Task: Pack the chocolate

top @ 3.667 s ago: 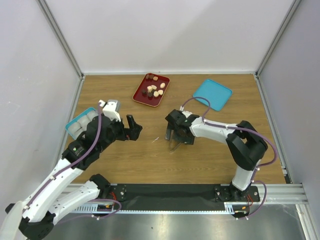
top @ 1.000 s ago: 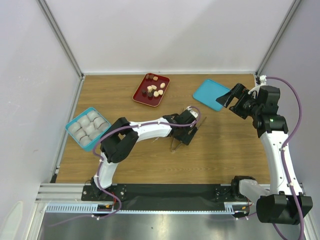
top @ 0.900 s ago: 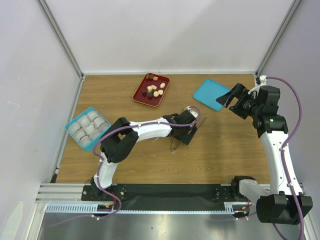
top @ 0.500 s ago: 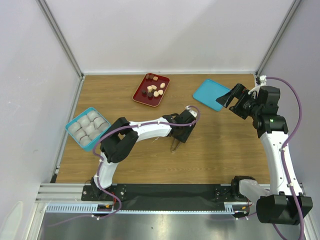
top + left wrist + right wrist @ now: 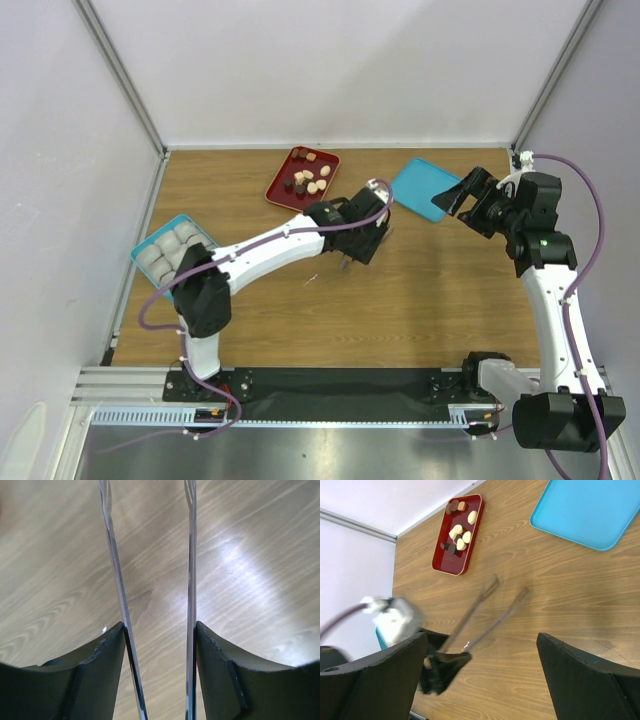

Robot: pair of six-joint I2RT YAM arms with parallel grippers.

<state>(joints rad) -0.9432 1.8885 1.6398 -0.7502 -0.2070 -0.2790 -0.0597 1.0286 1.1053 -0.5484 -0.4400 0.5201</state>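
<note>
Left gripper (image 5: 159,625) clamped on a pair of metal tongs (image 5: 116,580), one dark finger (image 5: 75,672) pressed against the outside of each thin blade. Blades apart from each other, running up and out of the left wrist view over bare wood, tips unseen there. From above, left arm (image 5: 262,248) stretched long across the wooden table (image 5: 450,300), wrist ending just beside the red tray (image 5: 288,200), off its near right corner and apart from it. Tongs blurred in the right wrist view, both blades splayed and slanting toward the teal lid, tips short of its rim.

Chocolate (image 5: 455,530) all inside the red tray: several pale beige pieces bunched around the middle, a few dark brown ones among them, a couple of brown ones at the far end.

Right gripper (image 5: 481,640) raised well to the right of the red tray, fingers spread wide apart. Flat teal lid (image 5: 418,186) on the wood between the red tray and that gripper, apart from the tray. Teal box (image 5: 156,237) well to the near left of the red tray, packed with pale round cups (image 5: 172,248), its near corner behind the left arm's elbow.
</note>
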